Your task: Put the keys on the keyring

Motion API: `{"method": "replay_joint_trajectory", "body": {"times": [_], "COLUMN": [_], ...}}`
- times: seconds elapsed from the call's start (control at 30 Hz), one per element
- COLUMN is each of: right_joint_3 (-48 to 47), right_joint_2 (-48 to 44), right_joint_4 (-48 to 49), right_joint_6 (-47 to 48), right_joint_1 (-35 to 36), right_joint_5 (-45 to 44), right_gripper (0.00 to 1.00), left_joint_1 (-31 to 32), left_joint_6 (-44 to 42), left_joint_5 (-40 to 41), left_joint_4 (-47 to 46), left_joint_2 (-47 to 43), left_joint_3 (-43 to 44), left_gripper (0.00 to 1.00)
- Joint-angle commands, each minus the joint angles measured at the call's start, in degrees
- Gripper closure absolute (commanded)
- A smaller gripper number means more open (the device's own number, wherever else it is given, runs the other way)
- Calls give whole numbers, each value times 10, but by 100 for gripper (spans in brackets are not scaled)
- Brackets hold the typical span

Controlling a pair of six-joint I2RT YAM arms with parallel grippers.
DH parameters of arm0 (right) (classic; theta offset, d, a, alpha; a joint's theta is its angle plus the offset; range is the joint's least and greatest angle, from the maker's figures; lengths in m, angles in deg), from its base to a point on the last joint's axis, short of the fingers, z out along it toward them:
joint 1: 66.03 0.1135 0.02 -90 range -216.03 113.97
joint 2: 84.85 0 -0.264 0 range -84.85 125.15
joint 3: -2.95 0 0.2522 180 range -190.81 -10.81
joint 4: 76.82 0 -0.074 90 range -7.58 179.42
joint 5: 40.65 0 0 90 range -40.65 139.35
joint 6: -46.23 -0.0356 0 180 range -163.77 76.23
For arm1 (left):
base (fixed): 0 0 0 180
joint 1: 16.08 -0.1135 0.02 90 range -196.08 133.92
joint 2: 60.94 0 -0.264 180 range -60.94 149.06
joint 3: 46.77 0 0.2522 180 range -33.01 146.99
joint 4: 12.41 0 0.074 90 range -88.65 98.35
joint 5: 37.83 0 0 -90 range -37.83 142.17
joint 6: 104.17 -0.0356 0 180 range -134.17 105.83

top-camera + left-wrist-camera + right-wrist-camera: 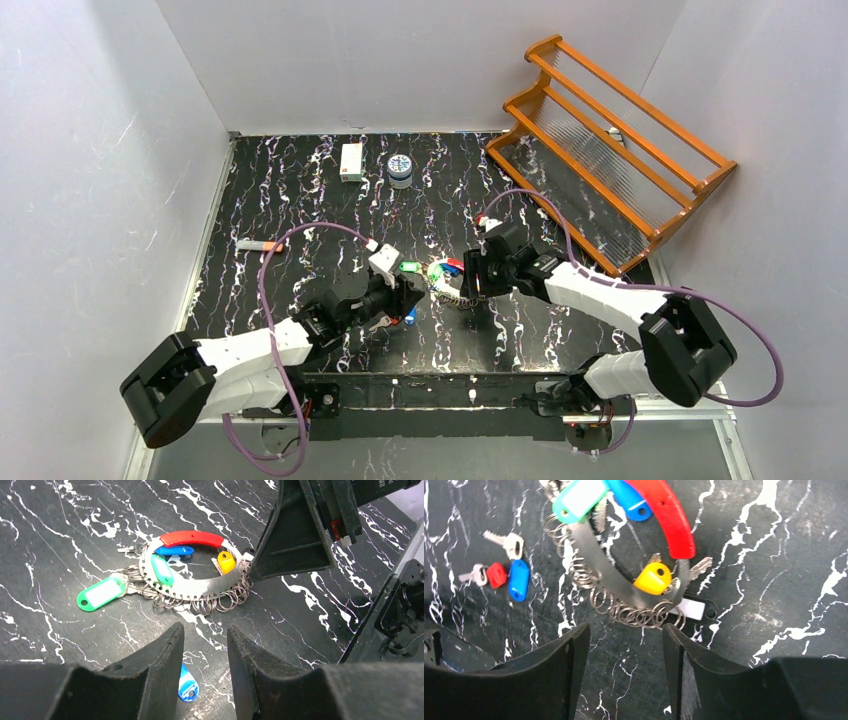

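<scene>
Lying flat on the black marbled table point(300, 190), the keyring point(200, 591) is a curved metal strip edged with many small wire rings and closed at the far side by a red arc point(192, 538). Hung on it are a green tag point(101, 593) splayed out to its left, a blue tag, a teal-green tag and a yellow cap point(226, 561) inside the curve.

Two loose keys point(508, 542) and a blue tag lie on the table just near-left of the keyring, apart from it: one key bare silver, one red-capped.

The left gripper point(205, 635) hovers on the keyring's near-left side with a narrow gap between its jaws and nothing between them. The loose blue tag point(188, 684) shows on the table below that gap. Whether a finger touches it I cannot tell.

The right gripper point(624, 635) sits just right of the keyring with its jaws apart, wider than the left's, and empty. The wire rings lie just ahead of its tips. From the left wrist, one of its fingers point(295, 540) reaches the keyring's right end, though contact is unclear.

Far behind the keyring stand a small round tin point(400, 170), lid on, contents hidden, and a white box point(351, 160). An orange rack point(610, 150) leans well behind to its right. A small tube point(260, 245) lies well to its left.
</scene>
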Motion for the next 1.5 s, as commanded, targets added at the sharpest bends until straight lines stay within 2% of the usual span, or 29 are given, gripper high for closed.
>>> {"method": "replay_joint_trajectory", "body": {"times": [0.0,0.13,0.23,0.43,0.5,0.57,0.7,0.8,0.9,1.03,1.13,1.23,1.37,1.47], "right_joint_3": [-2,1,-9,-102,-132,-157,-170,-156,-133,-109,-98,-84,-68,-52], "right_joint_2": [31,63,92,194,216,229,225,201,170,132,112,98,93,100], "right_joint_4": [-3,14,46,59,60,54,35,22,18,1,-16,-21,-24,-19], "right_joint_6": [-48,-44,-32,3,16,33,51,59,63,70,71,67,45,28], "right_joint_1": [-31,-65,-79,-96,-98,-99,-98,-99,-98,-90,-77,-57,-18,2], "right_joint_5": [3,47,68,89,85,81,65,56,62,70,75,99,108,95], "right_gripper": [36,37,42,64,65,63,44,34,31,32,39,53,77,88], "left_joint_1": [2,2,2,2,2,2,2,2,2,2,2,2,2,2], "left_joint_6": [61,69,68,69,70,70,70,69,68,67,67,69,72,74], "left_joint_5": [32,28,29,30,31,34,39,43,48,48,46,43,39,39], "left_joint_4": [-11,-11,-11,-10,-11,-10,-9,-9,-9,-8,-8,-9,-9,-9], "left_joint_2": [11,15,15,7,3,-1,-11,-17,-20,-13,-6,1,7,7], "left_joint_3": [-6,-3,-3,-6,-9,-13,-20,-26,-29,-25,-21,-18,-15,-16], "left_gripper": [64,64,64,64,64,64,64,64,64,64,64,64,64,64]}}
